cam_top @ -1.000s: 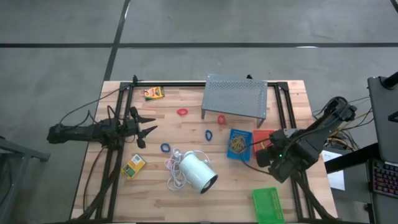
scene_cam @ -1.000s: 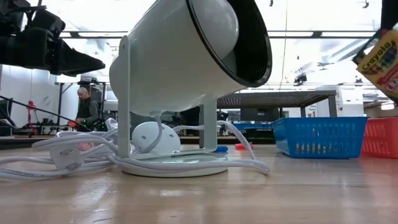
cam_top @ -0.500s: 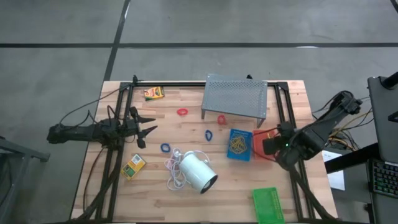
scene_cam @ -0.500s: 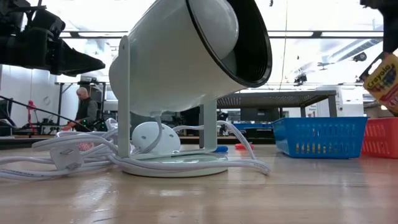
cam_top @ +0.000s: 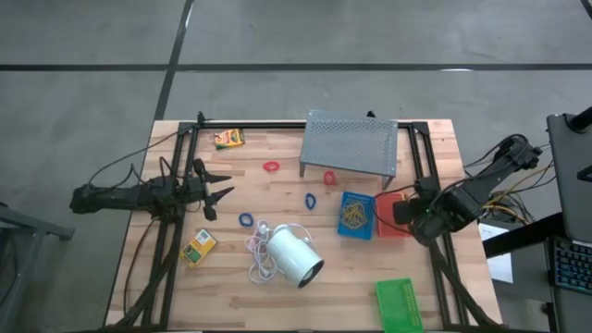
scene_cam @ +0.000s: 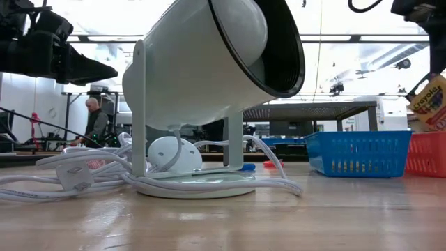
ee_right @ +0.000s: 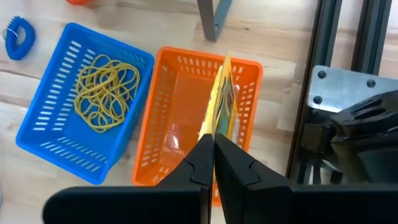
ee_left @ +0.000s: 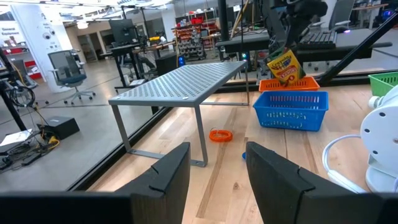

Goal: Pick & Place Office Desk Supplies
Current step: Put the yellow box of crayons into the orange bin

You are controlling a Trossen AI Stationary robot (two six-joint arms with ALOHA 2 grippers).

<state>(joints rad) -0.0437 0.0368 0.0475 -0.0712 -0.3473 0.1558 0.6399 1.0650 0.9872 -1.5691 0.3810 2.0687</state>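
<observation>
red tray (scene_cam: pixel 426 153): cut by low view's edge | crayon box (ee_right: pixel 222 109): base hidden behind right claw (ee_right: pixel 213 163)

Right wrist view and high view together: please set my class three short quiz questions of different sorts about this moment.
1. True or false: the right gripper is shut on a yellow printed crayon box.
2. Which plastic tray lies directly under that box? A) blue mesh tray B) orange-red mesh tray C) green tray
3. Fill in: the tan rubber bands lie inside the ____ tray.

Key: 1 true. 2 B. 3 blue.
</observation>
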